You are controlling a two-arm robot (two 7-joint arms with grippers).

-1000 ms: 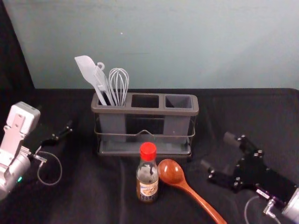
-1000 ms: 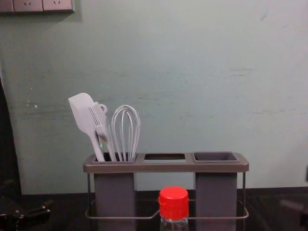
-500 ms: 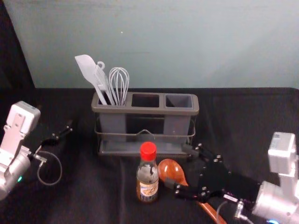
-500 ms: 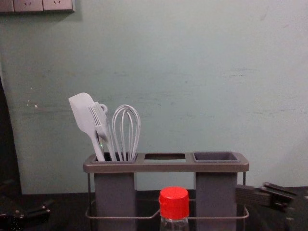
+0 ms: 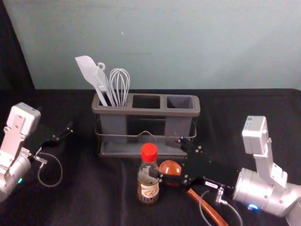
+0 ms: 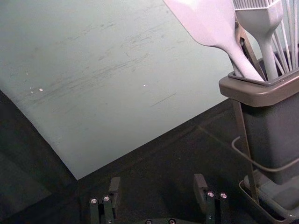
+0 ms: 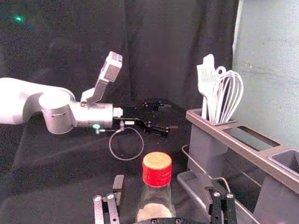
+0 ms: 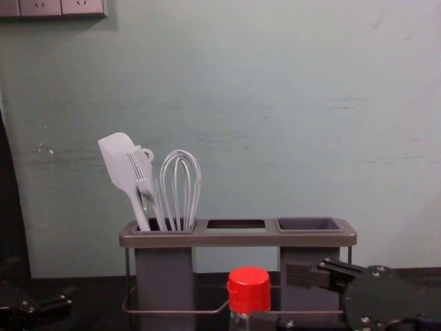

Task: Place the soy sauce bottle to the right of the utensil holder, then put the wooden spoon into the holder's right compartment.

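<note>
The right gripper [image 5: 168,157] stands open just right of the soy sauce bottle [image 5: 149,183], its near finger at the bottle's side and its far finger toward the holder. In the right wrist view the red-capped bottle [image 7: 157,179] rises between the open fingers of the right gripper [image 7: 163,185]. Partly under that gripper lies the wooden spoon [image 5: 170,167], its handle running toward the front right. Behind stands the grey utensil holder [image 5: 146,112]; its middle and right openings hold nothing. The left gripper [image 5: 59,135] is parked at the left, open in its wrist view [image 6: 157,182].
A white spatula [image 5: 88,71], a brush and a whisk [image 5: 119,84] stand in the holder's left compartment. A wire rail [image 8: 172,312] runs along the holder's front. Dark cloth [image 5: 249,122] covers the table to the right, with the wall behind.
The right gripper has moved left across the spoon, up to the bottle, with its arm coming further into view. The left arm, bottle, spoon and holder have stayed in place.
</note>
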